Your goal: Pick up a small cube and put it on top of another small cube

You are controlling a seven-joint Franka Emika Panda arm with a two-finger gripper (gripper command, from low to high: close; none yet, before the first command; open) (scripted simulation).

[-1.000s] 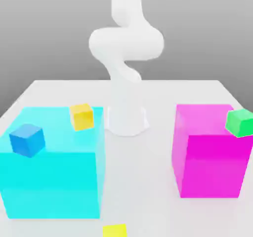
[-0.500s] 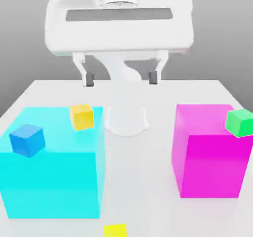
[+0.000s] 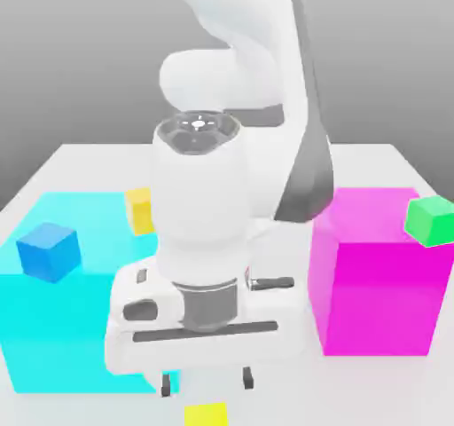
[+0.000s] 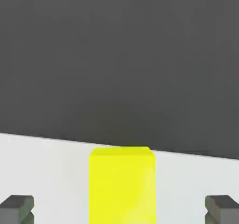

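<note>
The bright lemon-yellow small cube [image 3: 206,414] lies on the white table at the near edge of the exterior view; the hand view shows it [image 4: 122,185] between my two fingertips. My gripper [image 3: 207,383] hangs open just above it, fingers spread wider than the cube and not touching it. The small amber cube [image 3: 139,209] sits on top of the big cyan block [image 3: 62,327], partly hidden behind my arm.
A small blue cube [image 3: 48,251] rests on the cyan block's near left. A big magenta block [image 3: 377,278] stands at the exterior view's right with a small green cube [image 3: 430,220] on it. The white table [image 3: 80,158] extends behind.
My arm has swung down from high above the table to the near edge, bringing the open gripper down over the lemon-yellow cube. No cube has moved.
</note>
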